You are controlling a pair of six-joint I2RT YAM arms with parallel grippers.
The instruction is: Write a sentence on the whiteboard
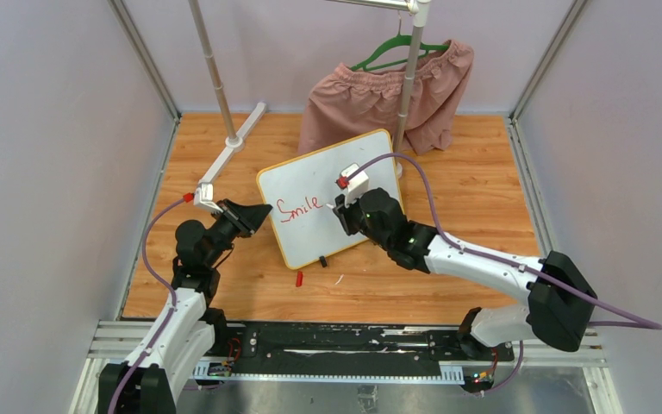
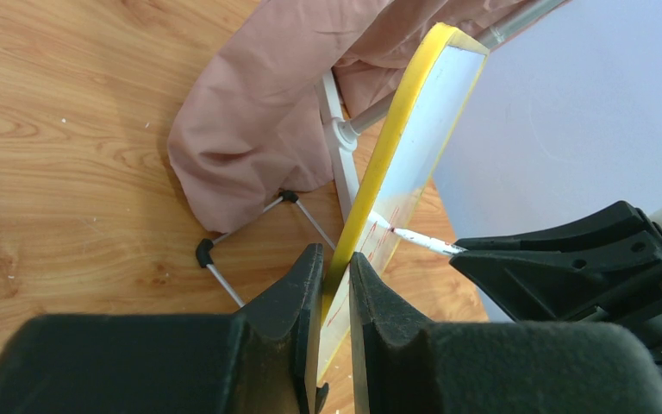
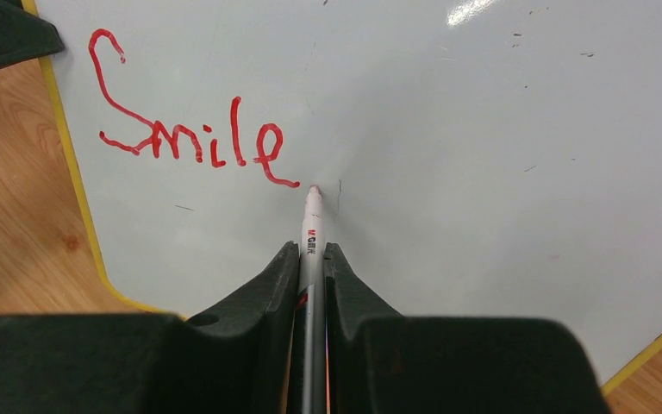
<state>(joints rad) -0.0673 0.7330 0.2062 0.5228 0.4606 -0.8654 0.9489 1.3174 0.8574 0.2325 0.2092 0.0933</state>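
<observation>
The whiteboard (image 1: 332,185) with a yellow rim stands tilted on the wooden table. It bears the red word "Smile" (image 1: 299,207), also clear in the right wrist view (image 3: 194,142). My left gripper (image 1: 254,216) is shut on the whiteboard's left yellow edge (image 2: 379,164). My right gripper (image 1: 345,207) is shut on a white marker (image 3: 310,233). The marker's red tip touches the board just right of the "e". The marker also shows in the left wrist view (image 2: 422,240), its tip on the board face.
Pink shorts (image 1: 388,95) hang on a green hanger (image 1: 396,49) from a metal rack behind the board. The rack's white foot (image 1: 233,151) lies at back left. A red marker cap (image 1: 299,278) lies on the table in front of the board.
</observation>
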